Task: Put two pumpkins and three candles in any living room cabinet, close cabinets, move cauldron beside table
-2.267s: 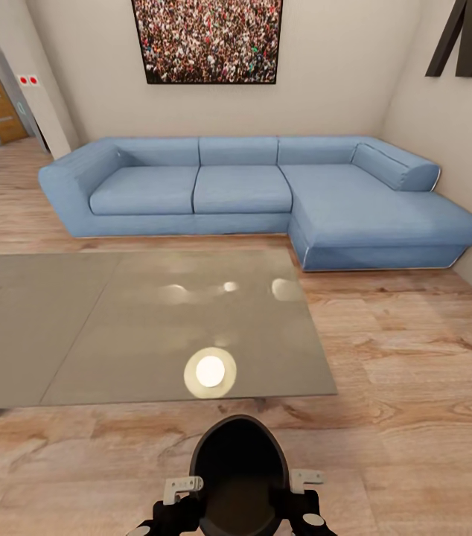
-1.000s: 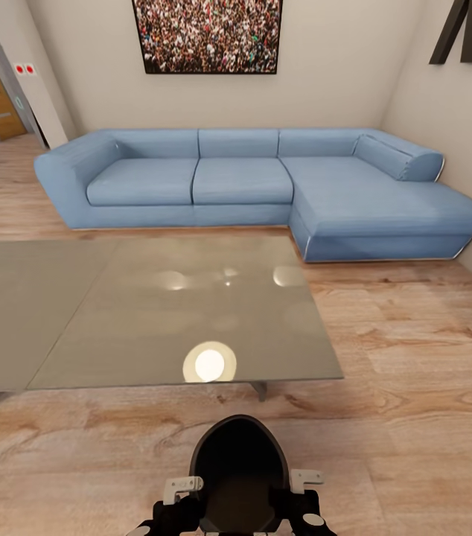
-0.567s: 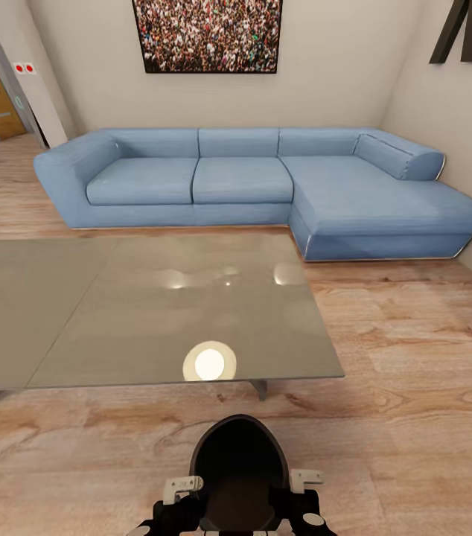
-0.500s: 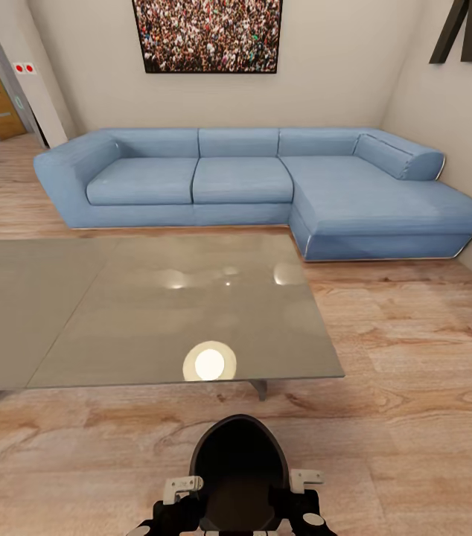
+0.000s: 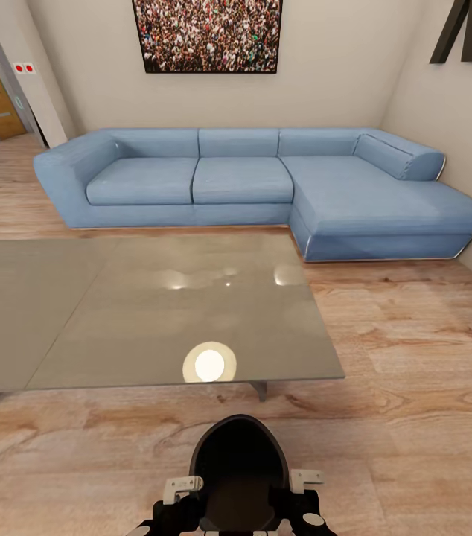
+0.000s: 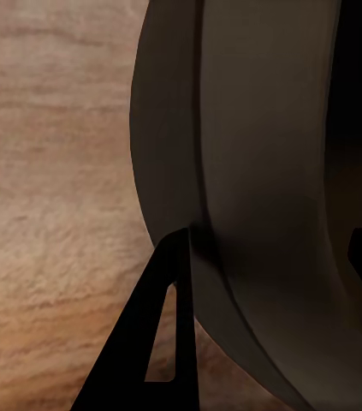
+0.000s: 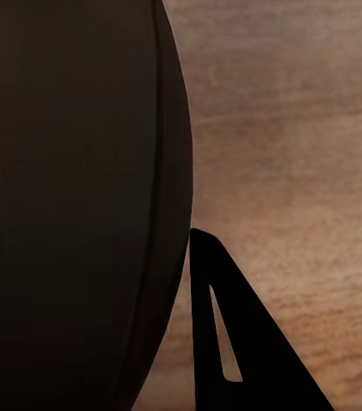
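The black cauldron (image 5: pixel 240 476), likely rigid, bulky and heavy, hangs near the table (image 5: pixel 154 313), each gripper clamped on its rim, left (image 5: pixel 179 497) and right (image 5: pixel 301 493).

The low grey table (image 5: pixel 154 313) blocks the way ahead; open wood floor (image 5: pixel 407 357) lies to its right.

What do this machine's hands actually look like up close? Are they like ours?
Not like ours. In the head view the left gripper and right gripper are black, blocky units, each carrying a pale grey bracket and a round white spot. In the wrist views the fingers are flat, black, tapering triangles with a narrow slot cut through each. No cables are visible.
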Controlling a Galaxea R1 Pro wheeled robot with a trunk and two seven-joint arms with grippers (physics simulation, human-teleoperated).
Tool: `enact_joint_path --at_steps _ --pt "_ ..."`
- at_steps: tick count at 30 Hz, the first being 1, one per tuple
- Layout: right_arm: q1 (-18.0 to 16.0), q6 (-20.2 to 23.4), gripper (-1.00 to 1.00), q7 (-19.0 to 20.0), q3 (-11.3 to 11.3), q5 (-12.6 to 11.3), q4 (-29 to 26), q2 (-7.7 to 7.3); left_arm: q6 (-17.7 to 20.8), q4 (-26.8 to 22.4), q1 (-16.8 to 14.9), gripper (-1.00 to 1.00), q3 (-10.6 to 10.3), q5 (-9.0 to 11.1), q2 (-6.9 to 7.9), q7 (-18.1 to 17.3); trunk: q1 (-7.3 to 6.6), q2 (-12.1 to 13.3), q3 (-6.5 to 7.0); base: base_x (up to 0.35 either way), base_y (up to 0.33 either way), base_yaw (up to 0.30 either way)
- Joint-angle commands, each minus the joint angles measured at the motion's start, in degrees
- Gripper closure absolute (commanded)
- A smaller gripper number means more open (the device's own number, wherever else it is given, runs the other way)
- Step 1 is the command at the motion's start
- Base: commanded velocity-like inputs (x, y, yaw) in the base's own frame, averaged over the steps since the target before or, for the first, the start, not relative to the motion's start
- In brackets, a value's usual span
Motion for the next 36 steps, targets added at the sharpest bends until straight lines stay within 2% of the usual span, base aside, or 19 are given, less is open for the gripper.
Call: enact_joint_path --at_steps 1,31,36 --pt "-0.08 -0.12 1.00 -0.11 0.67 -1.03 0.06 -0.04 0.31 -0.16 0.01 1.00 -0.38 0.74 0.24 -0.01 -0.01 -0.02 -0.04 0.015 0.000 0.000" --pt "-0.08 -0.12 1.00 -0.11 0.67 -1.03 0.06 -0.04 0.30 -0.16 0.01 1.00 -0.32 0.74 0.22 -0.04 -0.01 -0.02 -0.04 0.059 0.003 0.000" --pt "-0.08 -0.12 1.00 -0.11 0.67 -1.03 0.06 -0.04 0.35 -0.16 0.01 1.00 -0.34 0.74 0.22 0.01 0.65 -1.22 -0.58 0.000 0.000 0.000"
